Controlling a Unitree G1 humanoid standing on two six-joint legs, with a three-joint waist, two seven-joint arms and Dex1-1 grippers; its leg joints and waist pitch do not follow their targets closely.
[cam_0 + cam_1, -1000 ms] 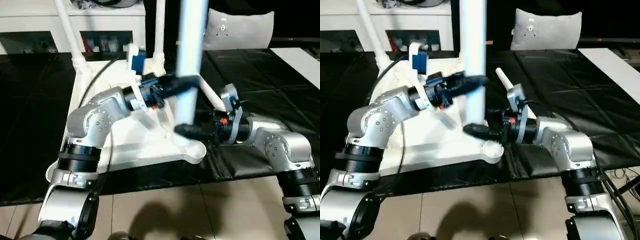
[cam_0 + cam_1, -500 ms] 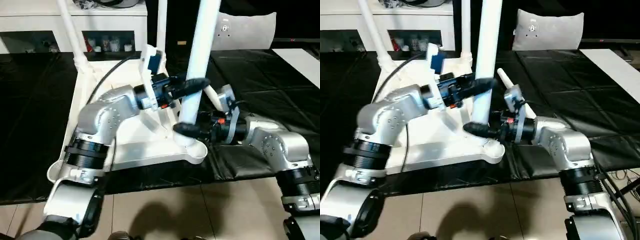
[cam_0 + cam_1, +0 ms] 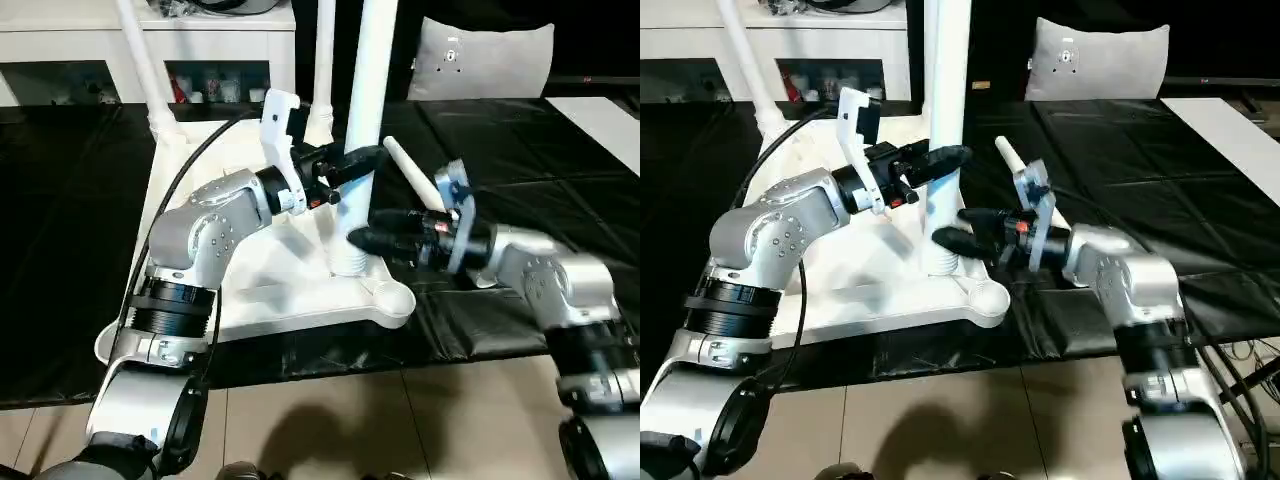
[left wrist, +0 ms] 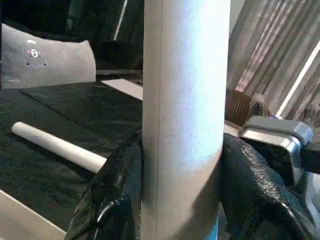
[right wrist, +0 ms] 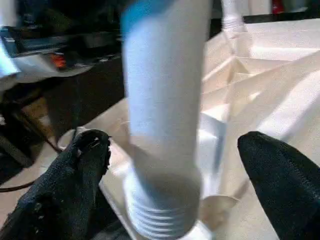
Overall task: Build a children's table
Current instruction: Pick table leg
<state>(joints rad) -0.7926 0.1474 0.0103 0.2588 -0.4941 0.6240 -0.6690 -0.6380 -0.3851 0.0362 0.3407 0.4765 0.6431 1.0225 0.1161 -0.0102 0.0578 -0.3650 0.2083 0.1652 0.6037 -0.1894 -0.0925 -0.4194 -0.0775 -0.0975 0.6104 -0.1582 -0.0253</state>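
Black quilted tabletop [image 3: 560, 180] carrying upturned white table top [image 3: 250, 290]. Left pincer [image 3: 355, 160] clamping upright leg [image 3: 365, 120]; right pincer [image 5: 170, 165] gaping wide, holding nothing. Spare leg [image 3: 415, 175] lying at 2 o'clock. White shelving [image 3: 200, 45] standing behind.

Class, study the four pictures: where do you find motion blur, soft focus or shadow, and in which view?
Right wrist view: the leg is smeared, its blue-tinted top softest. Left wrist view: the same leg is close and soft, the spare leg beyond clearer. Left eye view: the right gripper and its forearm are slightly blurred; a dark shadow falls on the floor.
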